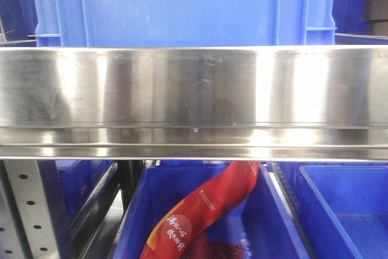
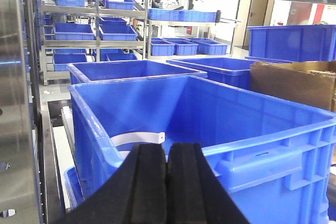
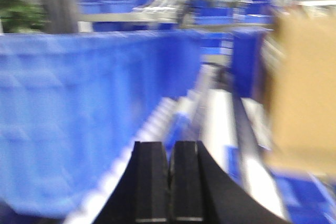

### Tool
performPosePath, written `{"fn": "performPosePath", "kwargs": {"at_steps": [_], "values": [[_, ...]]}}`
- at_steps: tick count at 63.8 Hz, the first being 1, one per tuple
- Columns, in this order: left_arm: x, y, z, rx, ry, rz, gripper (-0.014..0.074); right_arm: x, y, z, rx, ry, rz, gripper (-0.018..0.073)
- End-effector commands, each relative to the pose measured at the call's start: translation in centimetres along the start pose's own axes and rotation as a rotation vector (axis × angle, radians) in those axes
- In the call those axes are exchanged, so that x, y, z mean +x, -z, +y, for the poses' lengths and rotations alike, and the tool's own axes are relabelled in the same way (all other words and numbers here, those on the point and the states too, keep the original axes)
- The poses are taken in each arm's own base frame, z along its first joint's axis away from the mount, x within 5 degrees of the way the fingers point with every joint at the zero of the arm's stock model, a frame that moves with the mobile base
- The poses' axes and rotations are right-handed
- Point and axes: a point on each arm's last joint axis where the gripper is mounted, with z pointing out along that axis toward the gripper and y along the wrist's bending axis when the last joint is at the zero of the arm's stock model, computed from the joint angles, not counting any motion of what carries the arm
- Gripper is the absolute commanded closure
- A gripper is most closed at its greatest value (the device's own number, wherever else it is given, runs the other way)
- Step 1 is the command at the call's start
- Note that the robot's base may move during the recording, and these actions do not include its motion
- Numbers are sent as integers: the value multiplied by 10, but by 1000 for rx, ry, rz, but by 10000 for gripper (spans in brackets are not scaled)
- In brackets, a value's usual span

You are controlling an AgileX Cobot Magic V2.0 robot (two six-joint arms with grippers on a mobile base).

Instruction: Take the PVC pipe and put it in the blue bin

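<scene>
Inside the nearest blue bin (image 2: 220,114), in the left wrist view, one white pipe (image 2: 137,138) lies curved against the near wall, its flat end just past the left gripper (image 2: 167,182); that gripper's jaws are pressed together, holding nothing, level with the bin's near rim. The right gripper (image 3: 169,182) likewise has its jaws pressed together, beside one blurred blue bin (image 3: 79,129) and one brown box (image 3: 304,87); the front view shows one steel shelf rail (image 1: 194,101), with a red bag (image 1: 200,210) in a bin below.

The front view faces a steel shelf rail (image 1: 194,89) close up; both wrist views look forward past blue bins (image 2: 210,124).
</scene>
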Motion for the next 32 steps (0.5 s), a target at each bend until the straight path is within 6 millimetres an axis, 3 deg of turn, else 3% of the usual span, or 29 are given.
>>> {"fn": "performPosePath", "kwargs": {"at_steps": [1,13,17,20,32], "values": [[-3,2,0,2,7,-26,707,17,13,-6,46,7,-38,727],[-3,2,0,2,7,-26,707,59,31,-11,79,88,-70,727],[-3,2,0,2,7,-26,707,56,36,-10,73,64,-126,727],[-3,2,0,2,7,-26,707,62,36,-10,73,58,-58,727],[-3,2,0,1,7,-30,707,62,36,-10,73,57,-57,727]]}}
